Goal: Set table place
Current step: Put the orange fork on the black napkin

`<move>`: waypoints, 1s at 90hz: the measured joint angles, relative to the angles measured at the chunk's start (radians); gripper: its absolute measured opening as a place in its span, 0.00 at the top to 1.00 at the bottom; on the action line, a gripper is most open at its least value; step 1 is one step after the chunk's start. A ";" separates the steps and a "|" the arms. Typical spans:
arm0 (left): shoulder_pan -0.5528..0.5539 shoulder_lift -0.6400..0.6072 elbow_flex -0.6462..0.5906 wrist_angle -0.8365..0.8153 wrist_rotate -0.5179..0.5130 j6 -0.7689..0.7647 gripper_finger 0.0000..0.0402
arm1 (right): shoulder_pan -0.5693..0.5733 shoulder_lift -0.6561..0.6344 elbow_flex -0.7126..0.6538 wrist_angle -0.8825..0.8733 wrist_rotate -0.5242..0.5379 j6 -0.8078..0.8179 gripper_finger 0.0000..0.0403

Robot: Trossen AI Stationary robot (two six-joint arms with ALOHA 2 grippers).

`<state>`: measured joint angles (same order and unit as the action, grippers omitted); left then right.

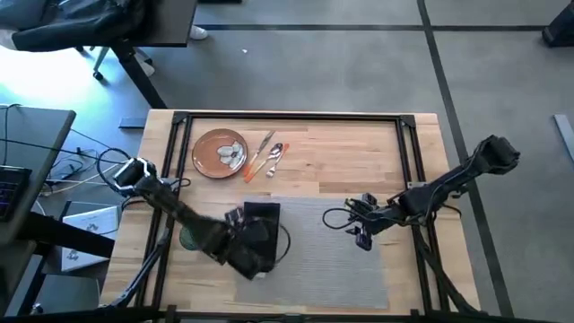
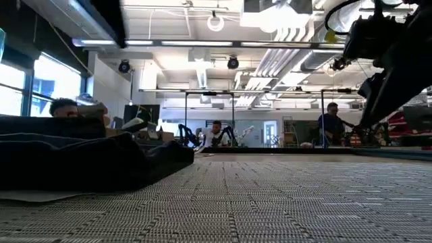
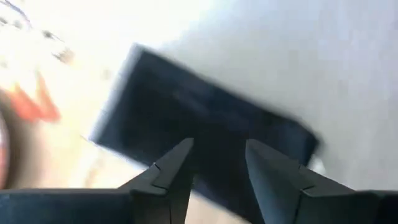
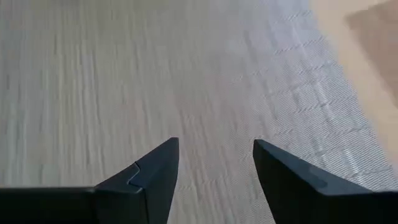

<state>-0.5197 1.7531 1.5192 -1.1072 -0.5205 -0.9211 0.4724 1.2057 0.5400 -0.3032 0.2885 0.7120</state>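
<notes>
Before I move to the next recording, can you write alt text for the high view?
Overhead view of a light-wood table: the left gripper hovers over a black napkin on the left end of a grey placemat, while the right gripper, open, hangs above the mat's right part. An orange-brown plate and orange-handled cutlery wait on bare wood beyond the mat.

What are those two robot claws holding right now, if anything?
Nothing. The left end effector is open above the black napkin, not gripping it. The right end effector is open over the bare grey placemat.

3 people [image 2: 332,125] in background, desk [image 1: 36,170] beside
</notes>
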 joint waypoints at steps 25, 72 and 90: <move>0.394 0.018 0.000 0.065 0.064 0.175 0.53 | 0.000 0.054 0.000 0.033 0.190 -0.025 0.52; 0.852 0.284 0.000 0.300 0.330 0.410 0.55 | 0.005 0.289 0.001 0.124 0.170 -0.019 0.52; 0.861 0.329 0.000 0.311 0.389 0.434 0.55 | 0.034 0.342 0.003 0.146 0.192 0.010 0.52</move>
<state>0.3412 2.0819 1.5192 -0.7959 -0.1311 -0.4874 0.5066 1.5475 0.5435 -0.1567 0.4805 0.7216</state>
